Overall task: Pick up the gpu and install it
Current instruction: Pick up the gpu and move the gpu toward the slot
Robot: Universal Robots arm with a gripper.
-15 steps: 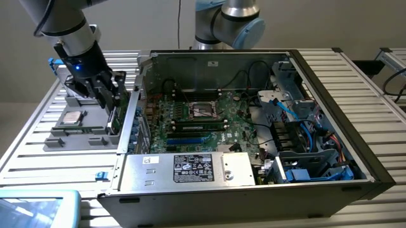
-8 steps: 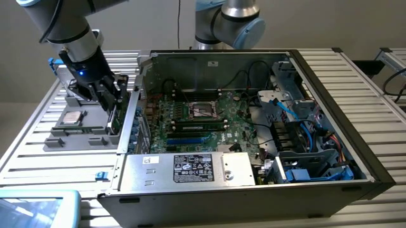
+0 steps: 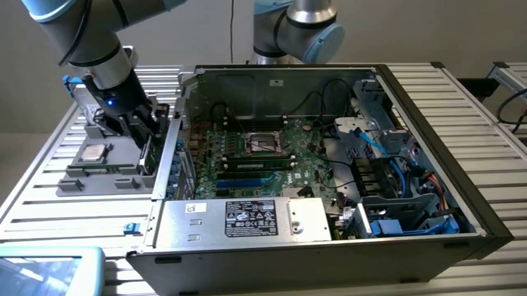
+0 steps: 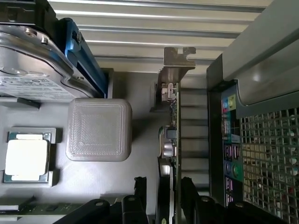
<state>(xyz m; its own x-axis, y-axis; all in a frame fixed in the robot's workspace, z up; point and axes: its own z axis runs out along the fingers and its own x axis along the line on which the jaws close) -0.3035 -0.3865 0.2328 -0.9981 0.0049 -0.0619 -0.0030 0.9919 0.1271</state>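
Standing on slatted table (image 3: pixel 482 108): computer case (image 3: pixel 288 271); gpu (image 4: pixel 174 112) beside; grey wall (image 3: pixel 189 31).

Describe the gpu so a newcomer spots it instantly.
Beside the open black computer case, on the exterior view's left, sits a grey parts tray. The gpu is the green card standing on edge in it, with a silver bracket; the square silver processor chip lies flat.

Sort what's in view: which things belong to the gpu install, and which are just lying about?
Job in hand:
- gpu, on edge between the open jaws
- open computer case

Lying about:
- processor
- hard drive
- memory stick
- grey square block
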